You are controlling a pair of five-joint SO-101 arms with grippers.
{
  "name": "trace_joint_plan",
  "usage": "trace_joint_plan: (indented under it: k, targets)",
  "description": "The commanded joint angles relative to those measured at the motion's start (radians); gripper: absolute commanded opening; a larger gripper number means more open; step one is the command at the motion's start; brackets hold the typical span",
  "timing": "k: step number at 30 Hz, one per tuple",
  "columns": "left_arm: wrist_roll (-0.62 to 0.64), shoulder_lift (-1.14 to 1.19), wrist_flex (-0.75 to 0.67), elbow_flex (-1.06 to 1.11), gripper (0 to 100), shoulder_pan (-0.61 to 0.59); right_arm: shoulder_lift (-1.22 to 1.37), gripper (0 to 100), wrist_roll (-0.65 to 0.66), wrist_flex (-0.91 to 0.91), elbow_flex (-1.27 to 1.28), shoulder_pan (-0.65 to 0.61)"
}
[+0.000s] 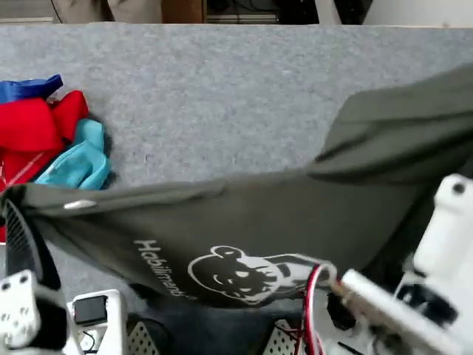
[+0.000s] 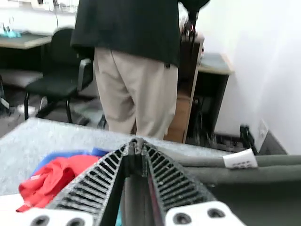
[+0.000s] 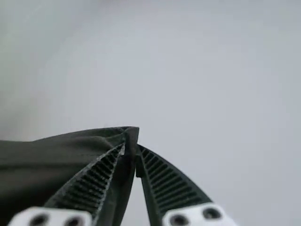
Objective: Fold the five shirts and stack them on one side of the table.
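Grey felt table (image 1: pixel 222 89), office chair (image 2: pixel 56 82) beyond; left gripper (image 2: pixel 136 141), right gripper (image 3: pixel 133 136) closed on probably taut olive shirt (image 1: pixel 244 222).

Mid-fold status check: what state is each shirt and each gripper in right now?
Dark green shirt: unfolded, held up, spread between both grippers.
Left gripper: shut on the shirt's edge.
Right gripper: shut on the shirt's edge.
Red shirt: crumpled, unfolded, on the table.
Teal shirt: crumpled against the red one.
Blue shirt: crumpled, unfolded.
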Motion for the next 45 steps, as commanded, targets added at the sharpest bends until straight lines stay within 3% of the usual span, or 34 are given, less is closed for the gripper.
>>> trace_joint_plan:
  k: [1, 16, 24, 45]
  targets:
    - [-0.009, -0.067, -0.072, 0.049, 2, -0.011, -0.005, 0.5, 0.006, 0.044, -0.093, -0.004]
    - [-0.009, -0.282, -0.473, 0.281, 2, -0.011, -0.073, 0.5, 0.014, -0.141, -0.203, -0.002]
    - [-0.009, -0.282, -0.709, 0.431, 2, -0.012, -0.081, 0.5, 0.014, -0.302, -0.007, -0.002]
    - [-0.002, -0.282, -0.726, 0.585, 2, -0.012, -0.081, 0.5, 0.057, -0.075, 0.079, -0.010]
